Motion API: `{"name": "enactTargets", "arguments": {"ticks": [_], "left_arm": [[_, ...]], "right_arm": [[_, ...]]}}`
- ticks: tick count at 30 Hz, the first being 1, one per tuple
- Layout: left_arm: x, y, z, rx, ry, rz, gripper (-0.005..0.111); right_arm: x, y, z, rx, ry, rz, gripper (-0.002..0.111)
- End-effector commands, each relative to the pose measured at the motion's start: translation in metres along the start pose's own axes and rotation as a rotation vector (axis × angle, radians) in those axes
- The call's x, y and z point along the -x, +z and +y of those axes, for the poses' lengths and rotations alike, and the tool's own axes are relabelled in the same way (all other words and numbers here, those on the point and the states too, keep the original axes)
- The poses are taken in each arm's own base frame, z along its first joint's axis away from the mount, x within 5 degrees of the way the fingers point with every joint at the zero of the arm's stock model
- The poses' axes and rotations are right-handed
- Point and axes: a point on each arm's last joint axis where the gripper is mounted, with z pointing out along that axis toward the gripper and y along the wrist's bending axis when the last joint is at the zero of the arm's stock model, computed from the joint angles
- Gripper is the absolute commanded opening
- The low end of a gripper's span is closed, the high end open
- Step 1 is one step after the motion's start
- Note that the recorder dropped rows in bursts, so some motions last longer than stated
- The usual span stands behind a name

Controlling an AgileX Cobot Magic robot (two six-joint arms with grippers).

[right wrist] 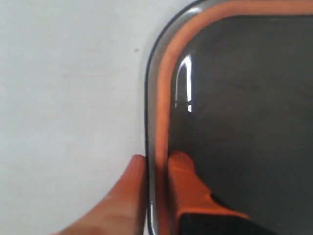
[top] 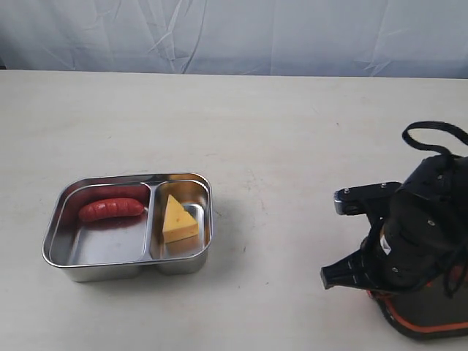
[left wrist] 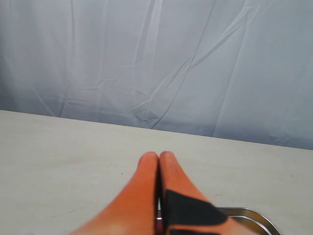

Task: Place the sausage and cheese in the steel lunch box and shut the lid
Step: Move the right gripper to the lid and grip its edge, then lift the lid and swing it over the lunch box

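My right gripper (right wrist: 156,164) pinches the rim of the lid (right wrist: 234,98) at the near right corner of the table (top: 292,131), one finger outside, one on the orange seal. The bite is thin, so I judge a slow, level lift best, or the lid may swing. Farther in, toward the left edge, the steel lunch box (top: 110,272) holds the sausage (top: 111,209) in its wide compartment and the cheese (top: 178,219) in the narrow one. My left gripper (left wrist: 159,156) is pressed shut and empty.
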Motion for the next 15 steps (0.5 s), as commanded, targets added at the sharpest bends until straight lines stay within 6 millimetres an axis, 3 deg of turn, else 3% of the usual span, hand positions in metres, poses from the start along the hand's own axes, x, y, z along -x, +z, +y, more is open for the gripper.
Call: {"name": "enactTargets", "arguments": {"ticks": [1, 7, 15], "left_arm": [[0.000, 0.000, 0.000, -0.002, 0.005, -0.009, 0.000], [0.000, 0.000, 0.000, -0.002, 0.005, -0.009, 0.000], [0.001, 0.000, 0.000, -0.004, 0.005, -0.016, 0.000]], "right_arm": [[-0.003, -0.036, -0.001, 0.058, 0.000, -0.131, 0.000], [-0.022, -0.089, 0.007, 0.224, -0.009, -0.327, 0.000], [-0.052, -0.139, 0.011, 0.448, -0.033, -0.506, 0.000]]}}
